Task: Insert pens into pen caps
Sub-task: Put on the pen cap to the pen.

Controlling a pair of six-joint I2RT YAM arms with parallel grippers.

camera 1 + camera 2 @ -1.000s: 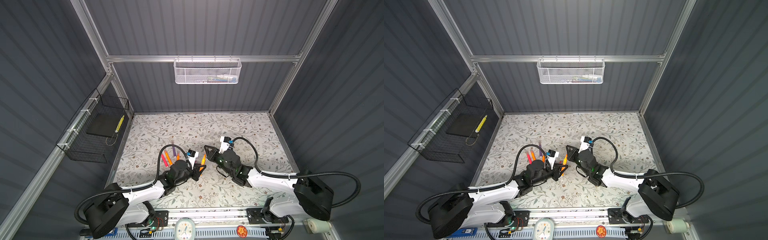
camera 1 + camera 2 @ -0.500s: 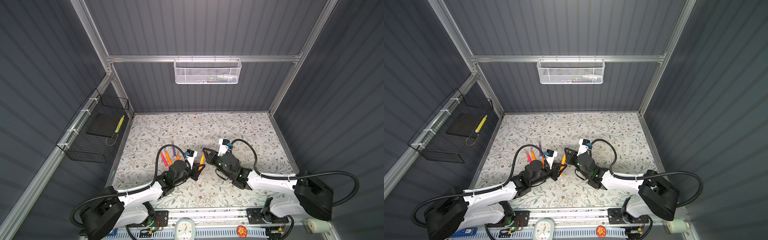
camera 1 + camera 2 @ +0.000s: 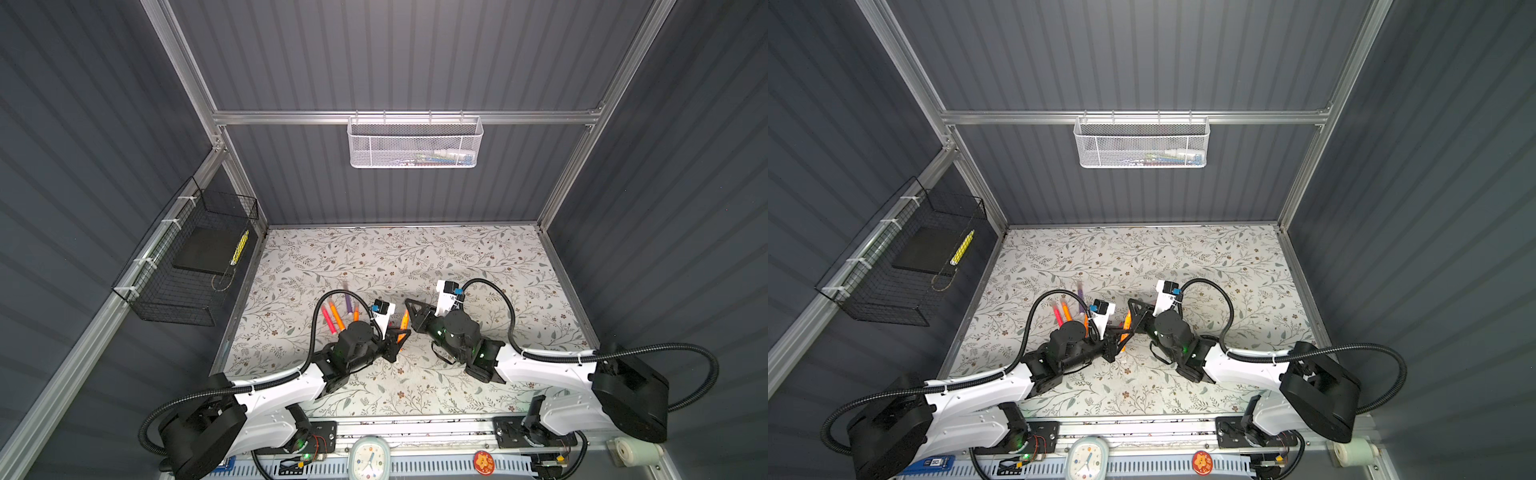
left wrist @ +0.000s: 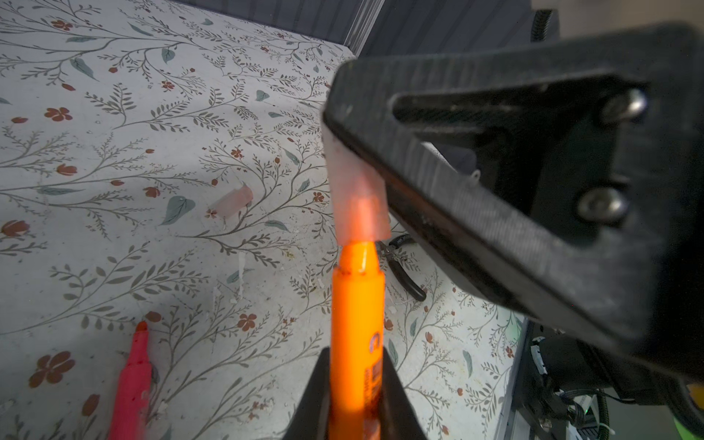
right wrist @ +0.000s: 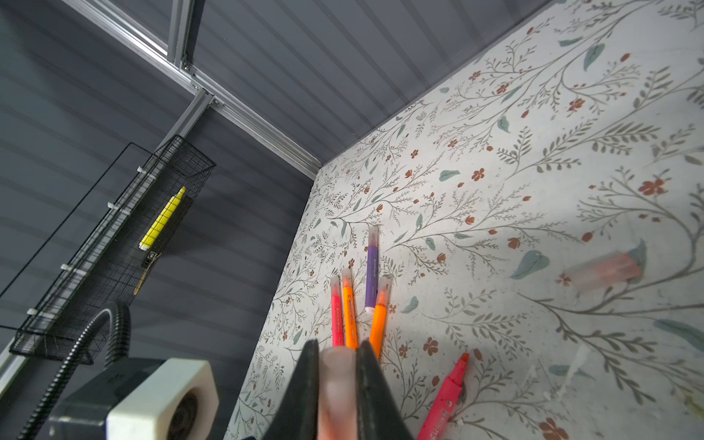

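My left gripper (image 4: 356, 356) is shut on an orange pen (image 4: 356, 324), seen in both top views (image 3: 404, 322) (image 3: 1126, 324). My right gripper (image 5: 335, 348) is shut on a translucent pinkish pen cap (image 5: 337, 381). In the left wrist view this cap (image 4: 358, 198) sits over the pen's tip, and the orange shoulder stands outside it. A loose pen cap (image 4: 232, 200) (image 5: 602, 272) lies on the mat. An uncapped pink-red pen (image 5: 444, 396) (image 4: 131, 384) lies near it. Several capped pens (image 5: 371, 274) lie side by side to the left (image 3: 338, 313).
Black-handled pliers (image 4: 400, 266) lie on the floral mat (image 3: 415, 257) under the right arm. A black wire basket (image 3: 187, 266) hangs on the left wall, a white mesh basket (image 3: 415, 143) on the back wall. Tiny whitish bits are scattered near the grippers.
The two grippers have edged a little closer together, each keeping its hold. Pens and cap on the mat have not moved.
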